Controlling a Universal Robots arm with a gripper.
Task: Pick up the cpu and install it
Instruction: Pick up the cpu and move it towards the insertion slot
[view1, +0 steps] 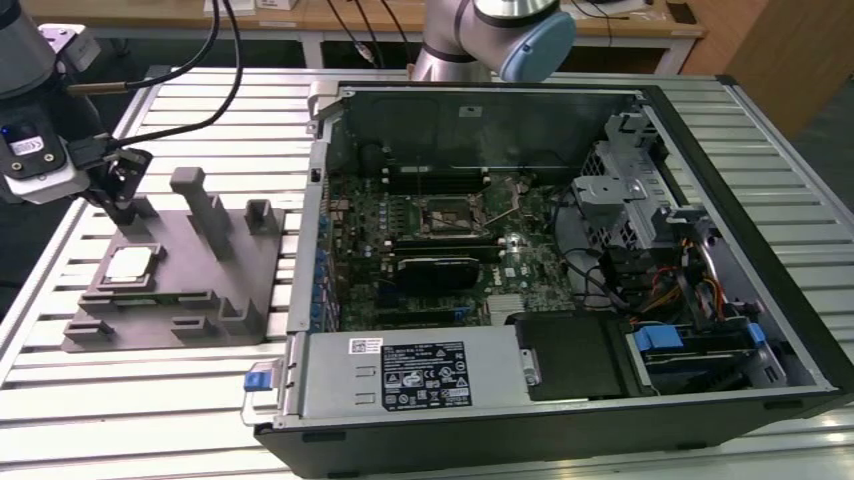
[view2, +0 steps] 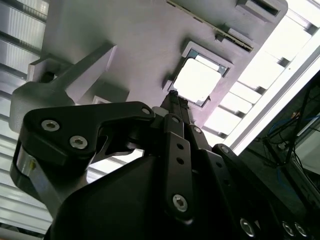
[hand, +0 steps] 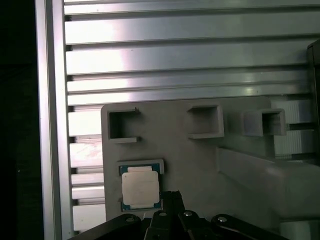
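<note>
Near the cpu (hand: 140, 189), end effector (hand: 172, 195) hovers.

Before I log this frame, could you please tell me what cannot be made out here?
Small square silver-grey cpu: in the second wrist view, top washed out by glare, one corner hidden behind the black hand.
Square motherboard socket: too small in the exterior view to make out its single contacts.

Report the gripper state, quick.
Gripper: closed, holding nothing; its tip is close to the cpu, which lies in its pocket on the grey fixture.
</note>
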